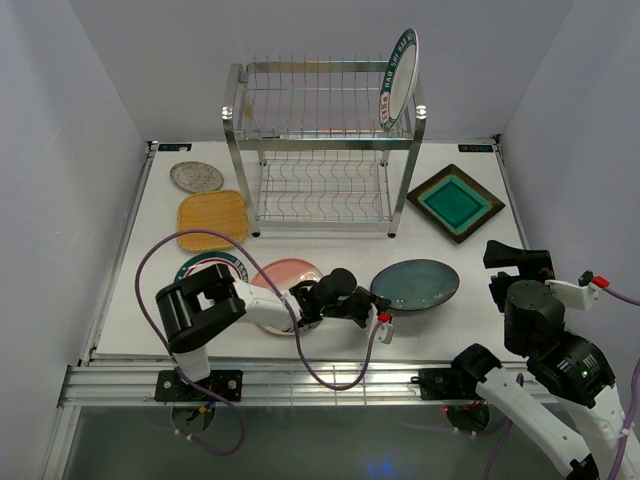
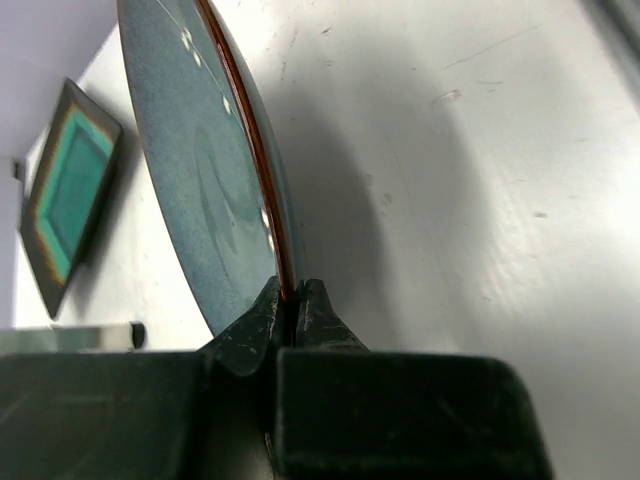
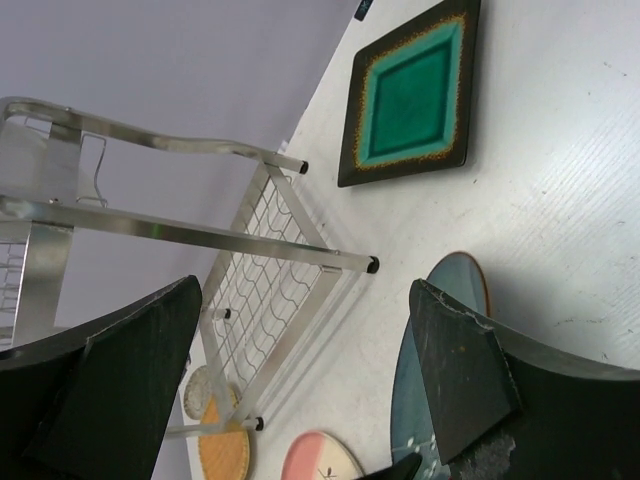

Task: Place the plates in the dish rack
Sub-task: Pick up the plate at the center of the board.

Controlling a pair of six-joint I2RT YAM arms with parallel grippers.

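One plate is racked: the white round plate with a blue-patterned rim [image 1: 400, 80] stands on edge at the right end of the top shelf of the tall shiny steel wire dish rack [image 1: 320, 150]. Six more are out on the white table [image 1: 340, 250].

Step in hand, as I read it, is lifting the dark blue-grey round glazed plate [image 1: 415, 283], which sits front centre, well short of the rack.
- Left gripper [image 2: 292, 300] is closed tight on that plate's brown-edged rim, one finger on each face, at the near-left edge.
- The wrist view shows the plate tilted, gripped edge raised. Can't tell if the far edge touches the table.
- Right gripper [image 3: 300, 370] is spread wide and holds nothing. It hangs just right of the same plate, not touching it.

To do it well:
- Glaze looks slick and the pinch is only on the rim, so all the weight hangs off one side. Lift slowly and keep the bite deep.
- Turn the plate on edge before reaching the rack.
- Pick a free slot and come in between the posts, clear of the racked plate.
- Avoid sweeping over the brown square plate with a teal centre [image 1: 455, 202], which lies right of the rack.
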